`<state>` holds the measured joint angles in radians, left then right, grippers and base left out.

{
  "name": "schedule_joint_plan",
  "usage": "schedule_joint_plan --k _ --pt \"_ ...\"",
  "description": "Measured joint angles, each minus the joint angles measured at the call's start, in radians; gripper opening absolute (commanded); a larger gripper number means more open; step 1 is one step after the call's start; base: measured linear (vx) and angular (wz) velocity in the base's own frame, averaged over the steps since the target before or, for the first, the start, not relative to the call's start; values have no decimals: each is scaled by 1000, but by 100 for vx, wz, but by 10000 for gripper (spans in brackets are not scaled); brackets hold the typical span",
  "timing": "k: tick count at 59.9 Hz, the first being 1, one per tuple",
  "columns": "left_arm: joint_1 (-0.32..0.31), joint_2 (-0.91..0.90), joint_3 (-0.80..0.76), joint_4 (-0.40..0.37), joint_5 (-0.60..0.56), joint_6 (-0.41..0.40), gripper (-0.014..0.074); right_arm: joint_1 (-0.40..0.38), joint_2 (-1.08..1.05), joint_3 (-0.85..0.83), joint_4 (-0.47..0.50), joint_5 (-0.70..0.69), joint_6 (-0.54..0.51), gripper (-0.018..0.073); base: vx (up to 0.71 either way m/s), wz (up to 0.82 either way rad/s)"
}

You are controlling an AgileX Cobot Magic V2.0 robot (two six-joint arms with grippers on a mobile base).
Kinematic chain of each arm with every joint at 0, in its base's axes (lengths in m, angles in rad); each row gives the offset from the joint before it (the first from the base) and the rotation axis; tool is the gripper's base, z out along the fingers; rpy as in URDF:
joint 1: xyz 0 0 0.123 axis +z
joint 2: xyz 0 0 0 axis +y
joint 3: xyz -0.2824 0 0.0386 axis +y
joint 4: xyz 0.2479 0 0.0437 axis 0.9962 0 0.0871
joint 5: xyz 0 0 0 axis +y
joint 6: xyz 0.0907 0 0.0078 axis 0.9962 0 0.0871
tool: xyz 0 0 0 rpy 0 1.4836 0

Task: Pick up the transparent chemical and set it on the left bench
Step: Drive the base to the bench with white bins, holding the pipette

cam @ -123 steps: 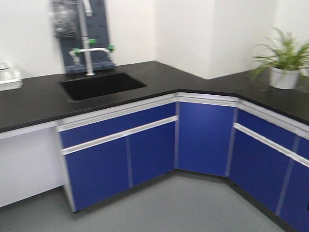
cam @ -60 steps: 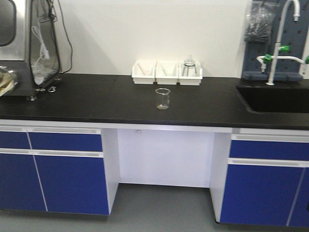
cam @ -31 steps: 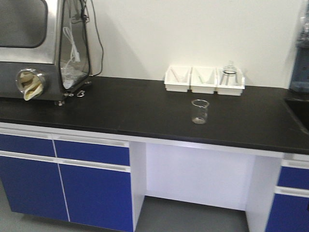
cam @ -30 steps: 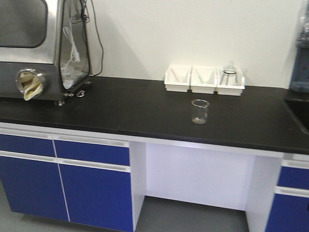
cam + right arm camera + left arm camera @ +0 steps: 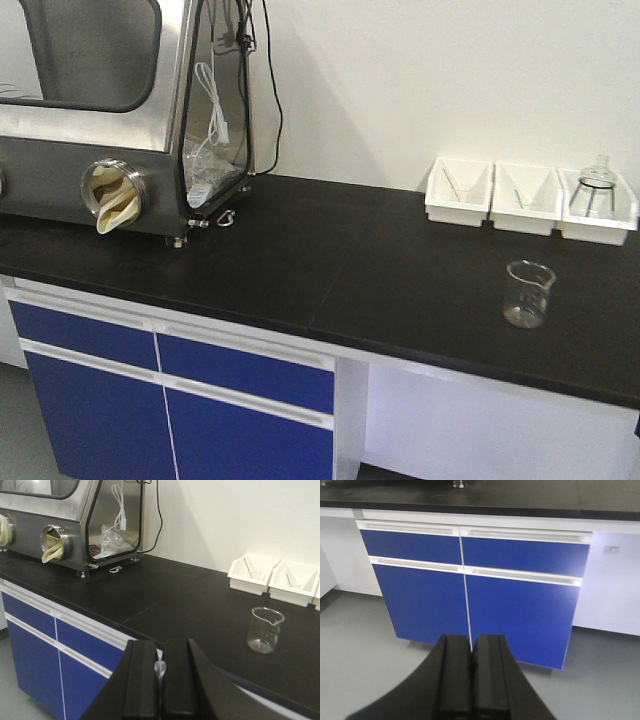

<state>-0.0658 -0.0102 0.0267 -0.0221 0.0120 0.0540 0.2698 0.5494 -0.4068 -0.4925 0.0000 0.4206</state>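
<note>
The right hand is closed on the transparent chemical, at the bottom centre of its view. The chemical looks light, clear and rigid (better held round its sides, gently). The left hand is closed on nothing; on the tabletop the beaker at right seems empty, and the white bins at upper right hold thin pipettes.
</note>
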Motion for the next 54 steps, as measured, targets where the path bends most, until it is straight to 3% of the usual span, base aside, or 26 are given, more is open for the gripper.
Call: schedule_joint_plan --k 19,54 --pt "0 0 0 0 0 0 -3 0 0 0 0 0 0 -4 39 -8" --pt "0 0 0 0 0 0 -3 0 0 0 0 0 0 -4 35 -42"
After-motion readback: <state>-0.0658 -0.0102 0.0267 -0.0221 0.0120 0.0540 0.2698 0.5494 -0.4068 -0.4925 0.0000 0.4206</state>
